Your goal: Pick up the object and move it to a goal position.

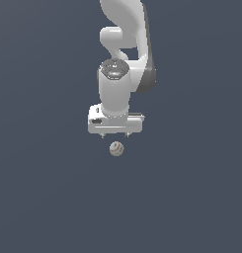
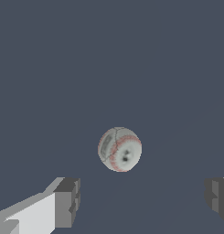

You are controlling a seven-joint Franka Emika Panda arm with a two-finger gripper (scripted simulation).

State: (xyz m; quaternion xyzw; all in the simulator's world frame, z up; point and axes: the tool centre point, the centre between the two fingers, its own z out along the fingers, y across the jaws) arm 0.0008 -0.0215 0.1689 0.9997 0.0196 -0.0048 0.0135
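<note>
a small off-white ball with thin red stitch marks, like a baseball, sits a little below the centre of the exterior view, alone on a flat, dark blue-grey surface. in the wrist view you see the same ball just below the middle of the frame, its red seams curving round a pale face. directly above the ball in the exterior view is the white, boxy gripper of your robot arm, apart from the ball. its two dark grey fingertips stand spread wide near the lower corners of the wrist view, far wider than the ball, and they hold nothing. the glossy white arm rises from the gripper to the top edge of the exterior view.
</note>
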